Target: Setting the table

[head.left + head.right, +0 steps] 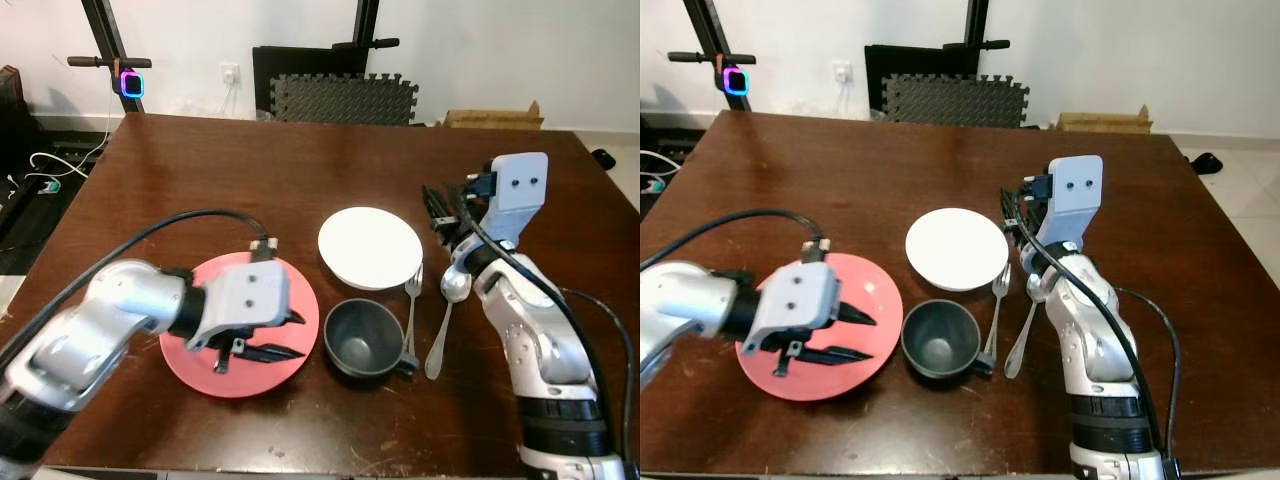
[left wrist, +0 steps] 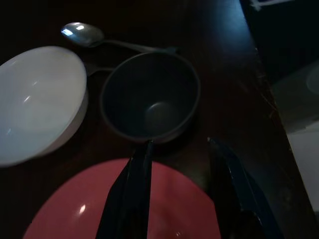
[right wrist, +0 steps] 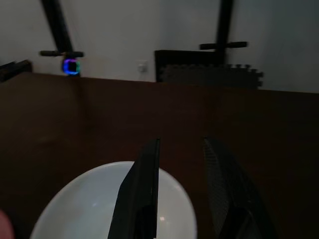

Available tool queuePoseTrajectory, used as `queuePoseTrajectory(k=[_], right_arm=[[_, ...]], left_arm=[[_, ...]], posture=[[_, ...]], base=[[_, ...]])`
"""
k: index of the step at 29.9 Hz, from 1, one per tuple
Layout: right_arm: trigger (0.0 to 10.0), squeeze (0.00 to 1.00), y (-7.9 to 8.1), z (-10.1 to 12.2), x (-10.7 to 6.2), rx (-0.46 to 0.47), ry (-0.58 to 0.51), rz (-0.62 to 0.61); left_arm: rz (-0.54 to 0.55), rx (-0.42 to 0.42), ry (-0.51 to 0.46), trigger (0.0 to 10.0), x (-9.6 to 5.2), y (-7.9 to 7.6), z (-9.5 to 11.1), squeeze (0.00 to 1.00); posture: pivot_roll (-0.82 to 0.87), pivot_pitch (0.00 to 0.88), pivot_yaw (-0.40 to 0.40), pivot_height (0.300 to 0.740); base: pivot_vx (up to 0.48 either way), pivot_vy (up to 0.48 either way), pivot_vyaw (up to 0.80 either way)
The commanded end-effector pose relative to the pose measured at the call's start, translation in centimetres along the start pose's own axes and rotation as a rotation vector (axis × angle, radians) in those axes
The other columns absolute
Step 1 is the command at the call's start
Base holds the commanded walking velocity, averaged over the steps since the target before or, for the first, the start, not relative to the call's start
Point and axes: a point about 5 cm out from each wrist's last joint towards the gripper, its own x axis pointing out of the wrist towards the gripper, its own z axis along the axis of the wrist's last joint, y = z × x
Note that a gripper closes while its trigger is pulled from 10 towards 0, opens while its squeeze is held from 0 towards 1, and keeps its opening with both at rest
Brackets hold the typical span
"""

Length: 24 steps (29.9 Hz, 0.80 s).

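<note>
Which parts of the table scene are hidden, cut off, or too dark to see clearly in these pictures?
- Round red plate: in the left eye view the left gripper covers its middle; the left wrist view cuts off its near part.
- Silver fork: the dark grey cup hides its handle end.
- White round bowl: cut off by the right wrist view's lower edge, partly behind the right gripper.
- Silver spoon: its handle fades into darkness in the left wrist view.

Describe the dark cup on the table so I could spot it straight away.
Look at the brown wooden table, near its front edge between the robot's two arms. The dark cup stands there, just in front of the white bowl, with the red plate on one side and the fork on the other. It is the only deep, dark grey, empty vessel with a small handle.
</note>
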Motion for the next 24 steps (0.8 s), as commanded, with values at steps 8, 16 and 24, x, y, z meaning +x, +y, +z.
queuePoseTrajectory(k=[8, 16, 24], right_arm=[[10.0, 0.00, -0.3, 0.4, 0.5, -0.013, -0.021, -0.013], [10.0, 0.00, 0.0, 0.2, 0.5, -0.005, -0.020, -0.007], [10.0, 0.00, 0.1, 0.2, 0.6, -0.002, -0.024, -0.008]], left_arm=[[-0.179, 0.172, 0.043, 10.0, 3.2, -0.3, -0.3, 0.00], [-0.160, 0.249, 0.040, 10.0, 5.7, 0.5, -0.7, 0.00], [-0.075, 0.355, 0.071, 10.0, 7.8, 2.3, -1.2, 0.00]], posture=[[0.06, 0.078, 0.062, 0.740], [0.06, 0.083, 0.061, 0.740], [0.06, 0.084, 0.063, 0.740]], base=[[0.000, 0.000, 0.00], [0.000, 0.000, 0.00], [0.000, 0.000, 0.00]])
